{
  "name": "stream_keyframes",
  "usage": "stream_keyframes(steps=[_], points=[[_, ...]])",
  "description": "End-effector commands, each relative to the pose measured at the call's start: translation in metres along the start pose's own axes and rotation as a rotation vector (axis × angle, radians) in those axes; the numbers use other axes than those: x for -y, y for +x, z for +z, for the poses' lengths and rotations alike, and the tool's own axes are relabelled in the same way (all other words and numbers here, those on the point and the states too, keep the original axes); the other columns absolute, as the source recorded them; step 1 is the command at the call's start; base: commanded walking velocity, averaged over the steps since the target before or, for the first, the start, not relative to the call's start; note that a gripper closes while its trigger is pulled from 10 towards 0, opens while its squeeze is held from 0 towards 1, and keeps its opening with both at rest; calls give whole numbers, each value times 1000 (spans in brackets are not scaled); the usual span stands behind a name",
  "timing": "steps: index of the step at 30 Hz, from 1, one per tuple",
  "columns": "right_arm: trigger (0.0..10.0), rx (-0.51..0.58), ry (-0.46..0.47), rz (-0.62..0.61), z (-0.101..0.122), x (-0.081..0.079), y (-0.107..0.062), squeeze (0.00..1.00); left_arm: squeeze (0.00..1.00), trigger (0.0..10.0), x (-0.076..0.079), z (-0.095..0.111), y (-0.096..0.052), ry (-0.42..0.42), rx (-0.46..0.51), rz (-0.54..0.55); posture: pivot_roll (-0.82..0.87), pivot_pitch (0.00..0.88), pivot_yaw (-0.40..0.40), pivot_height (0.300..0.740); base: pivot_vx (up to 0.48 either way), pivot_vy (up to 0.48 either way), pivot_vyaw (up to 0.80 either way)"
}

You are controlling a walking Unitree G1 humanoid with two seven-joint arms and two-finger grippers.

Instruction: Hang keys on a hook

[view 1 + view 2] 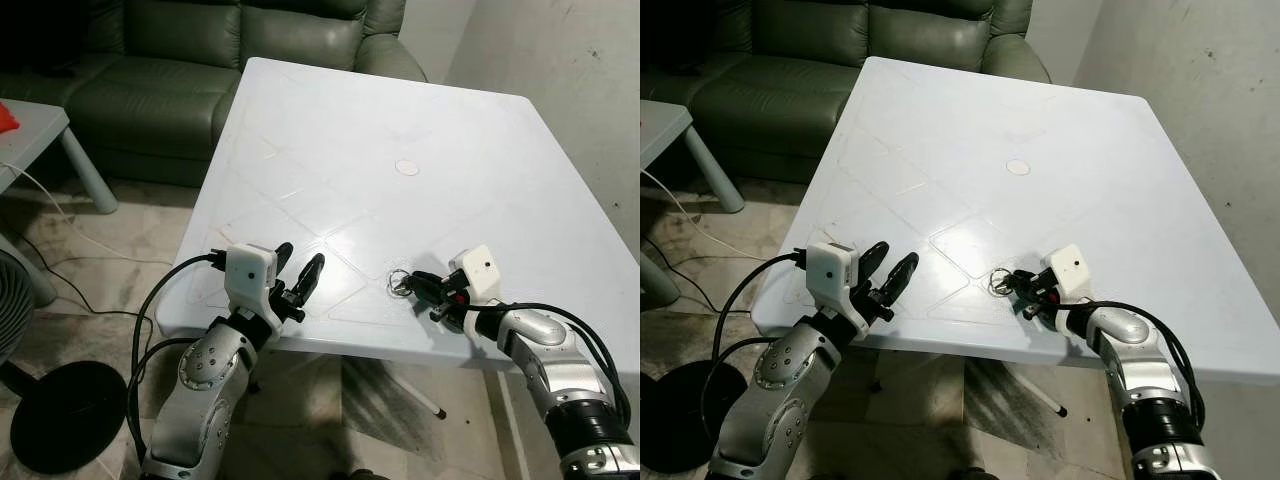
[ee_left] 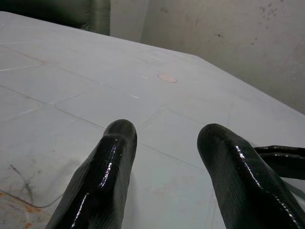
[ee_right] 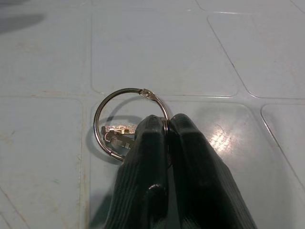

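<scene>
A metal key ring [image 3: 125, 120] with small keys [image 3: 119, 134] on it lies near the front edge of the white table [image 1: 420, 130]. My right gripper [image 1: 418, 289] is shut on the ring, its two black fingers [image 3: 190, 167] pressed together over the wire. The ring [image 1: 398, 280] sticks out to the left of the fingertips. My left gripper [image 1: 300, 268] hovers open over the table's front left corner, with nothing between its fingers [image 2: 107, 171]. I see no hook here.
A green sofa [image 1: 200, 70] stands behind the table. A small side table [image 1: 40, 135] and cables on the floor [image 1: 70, 250] lie to the left, with a round black base [image 1: 60, 415] below. A wall [image 1: 560, 60] runs along the right.
</scene>
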State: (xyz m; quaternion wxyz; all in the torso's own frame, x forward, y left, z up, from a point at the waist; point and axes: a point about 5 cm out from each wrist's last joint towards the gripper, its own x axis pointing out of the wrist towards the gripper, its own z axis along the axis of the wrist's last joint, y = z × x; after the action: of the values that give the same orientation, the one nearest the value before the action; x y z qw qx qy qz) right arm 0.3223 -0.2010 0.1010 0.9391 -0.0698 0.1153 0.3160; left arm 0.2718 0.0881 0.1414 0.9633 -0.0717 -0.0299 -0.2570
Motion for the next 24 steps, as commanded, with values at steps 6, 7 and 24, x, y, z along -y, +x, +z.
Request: stream_keyframes(steps=[6,7,24], points=[[0,34,22,-22,3,5,-3,0,0,10000,0,2,1,1,10,9,-49,120,-113,724,0,0,0],[0,39,23,-21,3,5,-3,0,0,10000,0,2,1,1,11,9,-49,120,-113,724,0,0,0],[0,606,402,-233,79,19,-6,0,0,10000,-42,24,26,40,64,204,-60,49,-88,724,0,0,0]])
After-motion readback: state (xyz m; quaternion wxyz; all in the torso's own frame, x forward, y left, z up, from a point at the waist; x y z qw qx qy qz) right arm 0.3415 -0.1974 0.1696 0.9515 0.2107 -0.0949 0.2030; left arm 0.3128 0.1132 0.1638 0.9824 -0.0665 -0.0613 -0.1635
